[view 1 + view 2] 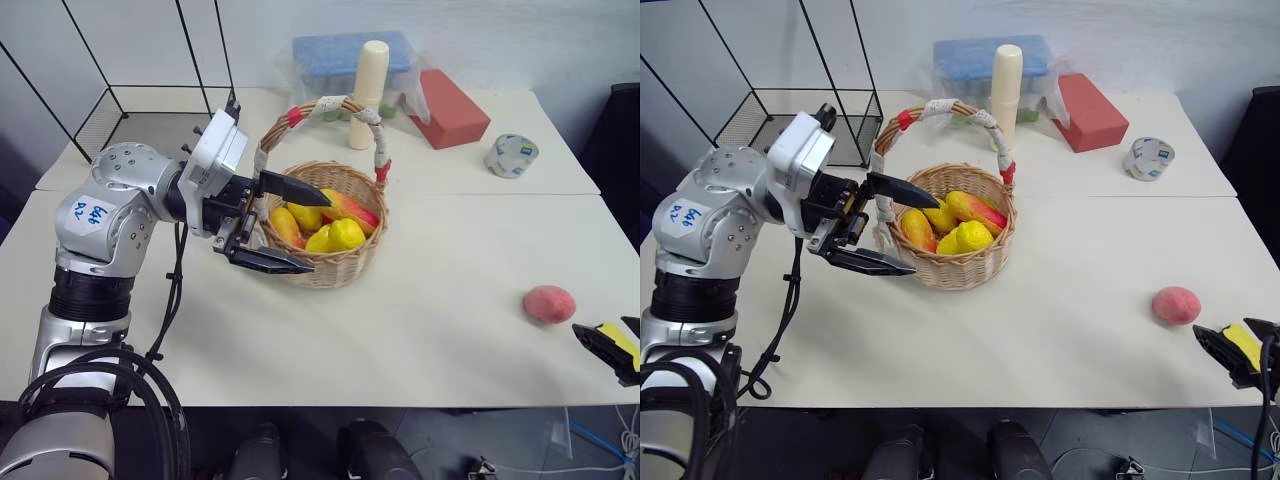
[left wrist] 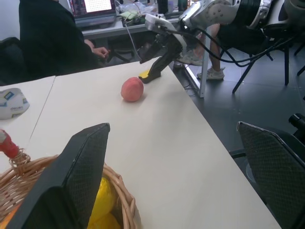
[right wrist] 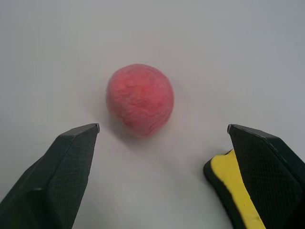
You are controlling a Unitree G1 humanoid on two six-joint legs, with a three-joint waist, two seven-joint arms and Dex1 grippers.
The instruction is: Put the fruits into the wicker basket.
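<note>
The wicker basket (image 1: 345,268) stands mid-table and holds several yellow and red fruits, among them a lemon (image 1: 346,235) and a mango (image 1: 352,209). My left gripper (image 1: 315,230) is open high above the basket's near-left rim, one finger above the fruits and the other outside the wall, holding nothing. A pinkish-red peach (image 1: 549,303) lies alone on the table at the right. My right gripper (image 3: 163,127) is open and low just short of the peach (image 3: 140,99), which sits ahead of the gap between the fingers, untouched.
A yellow-and-black sponge (image 3: 233,191) lies beside my right gripper's finger. At the back stand a black wire bin (image 1: 150,110), a blue box (image 1: 340,55), a cream bottle (image 1: 370,95), a red block (image 1: 455,108) and a tape roll (image 1: 511,155). A person (image 2: 52,38) sits beyond the table's right end.
</note>
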